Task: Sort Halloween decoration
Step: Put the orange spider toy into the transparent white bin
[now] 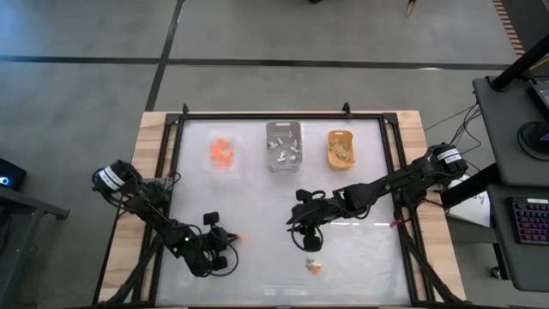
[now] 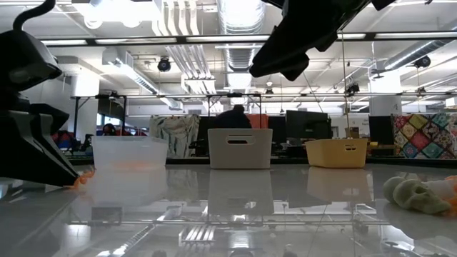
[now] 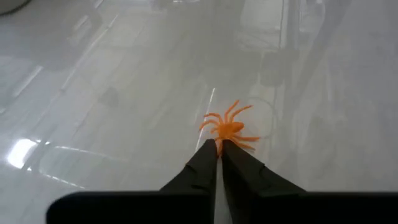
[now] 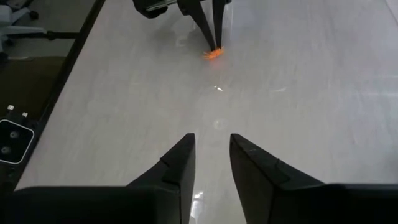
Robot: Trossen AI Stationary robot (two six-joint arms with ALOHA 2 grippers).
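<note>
Spider duty on the sorting counter (image 1: pixel 360 257): the left gripper (image 3: pixel 219 144) is down near the counter's front left, its jaws pinched together on the rear of a small orange spider (image 3: pixel 229 127), which appears still to lie on the glossy white surface. The right gripper (image 4: pixel 211 140) hovers near the middle of the counter, jaws parted and holding nothing.

Judging by its thin splayed legs, the spider looks to be light, flexible plastic, liable to skid on the slick surface or spring loose; the plump body seems a surer place to take hold than a leg, and the present grip looks to sit right at the body's edge.

Three trays stand in a row at the counter's far side: a clear tray (image 1: pixel 222 154) holding a cluster of orange pieces, too bunched to count; a grey tray (image 1: pixel 284 146) holding several whitish pieces; and an orange-yellow tray (image 1: pixel 340 149) with a few tan ones.

Loose on the counter are the one spider and, near the front centre just below the right gripper, one pale skull-like trinket (image 2: pixel 418 194) with a small orange piece (image 1: pixel 316 269) beside it.
</note>
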